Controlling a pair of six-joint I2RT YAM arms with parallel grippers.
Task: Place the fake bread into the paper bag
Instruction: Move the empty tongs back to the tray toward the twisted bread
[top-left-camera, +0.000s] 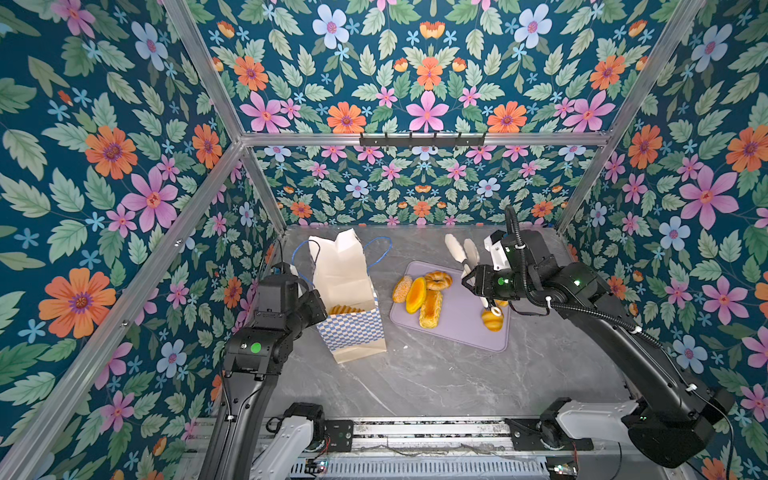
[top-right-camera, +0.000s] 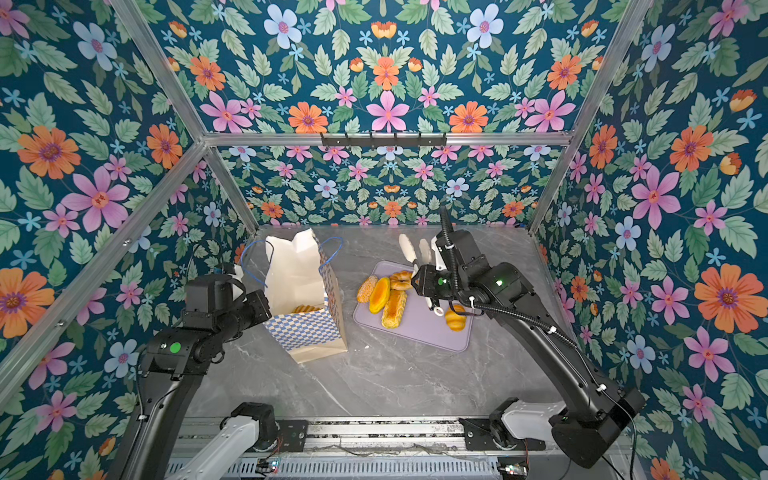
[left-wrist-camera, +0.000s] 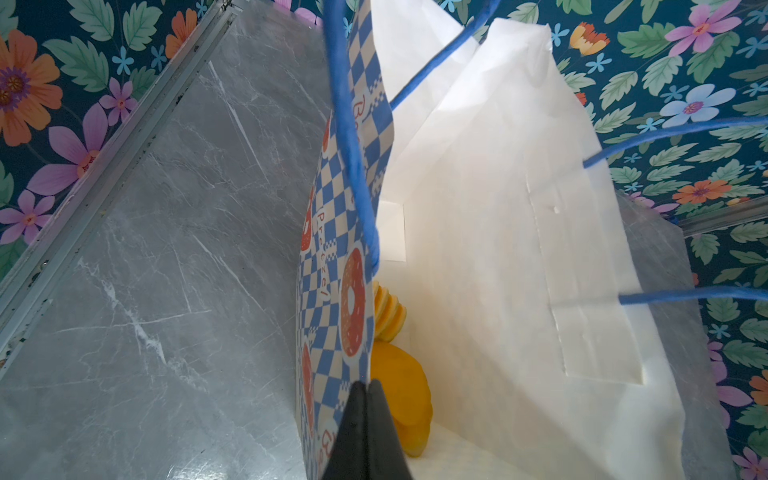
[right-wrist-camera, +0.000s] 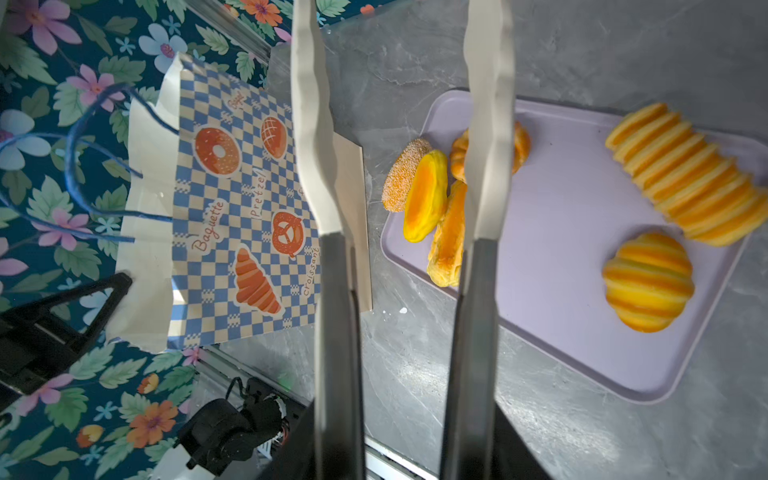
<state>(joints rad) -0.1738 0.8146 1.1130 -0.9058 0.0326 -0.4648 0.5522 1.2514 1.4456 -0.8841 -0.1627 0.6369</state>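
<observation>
Your left hand is pinched together on the rim of the paper bag. The bag stands upright and open on the counter, just left of the lilac tray. Your right hand is clamped on a pair of tongs, whose white tips stand apart with nothing between them. Two pieces of fake bread lie inside the bag: a ridged loaf and a yellow bun. On the tray rest a bagel, a sesame bun at its edge, an oval bun, a long loaf, a round roll and a ridged long loaf.
</observation>
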